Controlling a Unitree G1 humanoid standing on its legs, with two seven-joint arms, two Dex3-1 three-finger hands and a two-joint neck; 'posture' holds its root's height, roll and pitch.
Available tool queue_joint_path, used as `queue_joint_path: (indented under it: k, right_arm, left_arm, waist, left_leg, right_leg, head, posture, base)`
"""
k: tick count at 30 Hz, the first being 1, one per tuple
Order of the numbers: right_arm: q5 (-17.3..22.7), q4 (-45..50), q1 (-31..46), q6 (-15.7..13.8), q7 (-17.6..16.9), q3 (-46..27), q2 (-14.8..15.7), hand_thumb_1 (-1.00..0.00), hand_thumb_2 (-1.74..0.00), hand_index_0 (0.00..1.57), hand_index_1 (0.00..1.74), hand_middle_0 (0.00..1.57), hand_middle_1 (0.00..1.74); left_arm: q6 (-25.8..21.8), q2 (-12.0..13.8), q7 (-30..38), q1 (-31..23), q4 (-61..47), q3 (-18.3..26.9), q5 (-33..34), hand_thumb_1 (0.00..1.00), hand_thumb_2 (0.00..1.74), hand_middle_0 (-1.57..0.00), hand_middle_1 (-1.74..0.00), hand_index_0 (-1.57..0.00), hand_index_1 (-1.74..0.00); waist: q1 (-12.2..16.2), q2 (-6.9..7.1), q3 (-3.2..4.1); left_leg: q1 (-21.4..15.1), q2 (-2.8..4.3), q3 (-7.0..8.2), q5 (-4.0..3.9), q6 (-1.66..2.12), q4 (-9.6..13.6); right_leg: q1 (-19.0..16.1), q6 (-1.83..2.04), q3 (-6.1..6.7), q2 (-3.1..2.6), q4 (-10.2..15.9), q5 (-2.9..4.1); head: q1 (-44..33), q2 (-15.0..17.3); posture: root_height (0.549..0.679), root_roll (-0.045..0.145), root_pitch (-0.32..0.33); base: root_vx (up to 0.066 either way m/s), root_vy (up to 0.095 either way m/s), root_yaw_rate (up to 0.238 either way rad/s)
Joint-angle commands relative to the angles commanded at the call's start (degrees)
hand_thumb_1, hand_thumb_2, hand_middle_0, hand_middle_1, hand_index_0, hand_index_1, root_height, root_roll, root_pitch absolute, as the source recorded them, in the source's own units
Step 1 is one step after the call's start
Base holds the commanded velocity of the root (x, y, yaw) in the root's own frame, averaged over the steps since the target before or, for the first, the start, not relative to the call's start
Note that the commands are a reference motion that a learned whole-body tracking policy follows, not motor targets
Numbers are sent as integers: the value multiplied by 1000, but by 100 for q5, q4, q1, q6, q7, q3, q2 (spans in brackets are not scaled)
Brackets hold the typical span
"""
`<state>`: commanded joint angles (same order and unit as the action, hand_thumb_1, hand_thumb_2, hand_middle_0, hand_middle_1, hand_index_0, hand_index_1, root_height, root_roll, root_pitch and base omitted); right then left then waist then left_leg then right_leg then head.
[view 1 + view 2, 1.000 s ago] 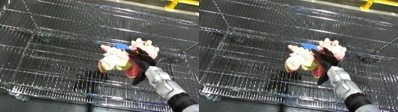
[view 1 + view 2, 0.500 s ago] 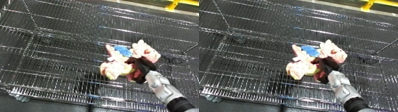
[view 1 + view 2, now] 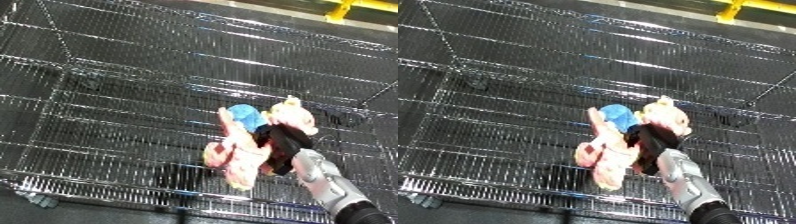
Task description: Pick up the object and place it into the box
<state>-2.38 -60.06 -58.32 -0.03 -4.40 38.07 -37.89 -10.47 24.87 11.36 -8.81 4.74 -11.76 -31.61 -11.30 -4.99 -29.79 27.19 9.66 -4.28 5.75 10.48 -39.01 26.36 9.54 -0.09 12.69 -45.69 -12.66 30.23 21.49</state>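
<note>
Both head eyes look down into one wire bin (image 3: pixel 107 90).

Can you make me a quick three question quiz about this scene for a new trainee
1. True or false: the right hand is shut on the plush toy.
2. What is the wire bin built of: A) cardboard, B) metal mesh, C) cloth?
3. Fill in: the toy is mostly pink, with a patch of ____.

Key: 1 true; 2 B; 3 blue. The left hand shows in neither view.
</note>
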Motion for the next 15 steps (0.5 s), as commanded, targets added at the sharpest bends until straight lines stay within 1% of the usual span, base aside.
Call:
queue_joint_path:
  k: [3,8,12,15]
  right_arm:
    - [63,262,131,-28,-56,-143,-144,-950,-1653,1492,1653,1492,1653]
    - [153,1032,502,-111,-218,-507,-461,-950,-1653,1492,1653,1492,1653]
    - [163,1891,1011,-182,-418,-1023,-792,-950,-1653,1492,1653,1492,1653]
    - [149,2480,1449,-221,-594,-1493,-998,-950,-1653,1492,1653,1492,1653]
  left_arm:
    - [29,-27,0,13,45,27,-11,1000,1740,-1570,-1740,-1570,-1740]
    - [55,-83,18,7,153,86,-14,1000,1740,-1570,-1740,-1570,-1740]
    - [90,-135,21,8,218,136,1,1000,1740,-1570,-1740,-1570,-1740]
    - [107,-166,20,5,223,175,29,1000,1740,-1570,-1740,-1570,-1740]
  waist:
    - [82,17,0]
    - [264,69,0]
    - [442,102,0]
    - [568,106,0]
  left_leg:
    - [-130,11,40,-27,-6,80]
    - [-379,26,111,-57,-18,240]
    - [-587,24,160,-75,-27,373]
    - [-706,17,186,-68,-37,410]
  right_leg:
    - [-115,-6,10,11,55,10]
    - [-340,-14,22,4,196,26]
    - [-551,-16,33,2,338,39]
    - [-658,-11,60,-5,381,44]
  head:
    - [49,21]
    - [91,-24]
    - [184,-58]
    - [298,-70]
  posture:
    - [621,18,-75]
    - [625,23,-97]
    - [628,28,-118]
    - [629,32,-133]
  base:
    - [-28,-4,-55]
    - [-25,-4,-77]
    - [-23,-14,-75]
    - [-12,-4,-69]
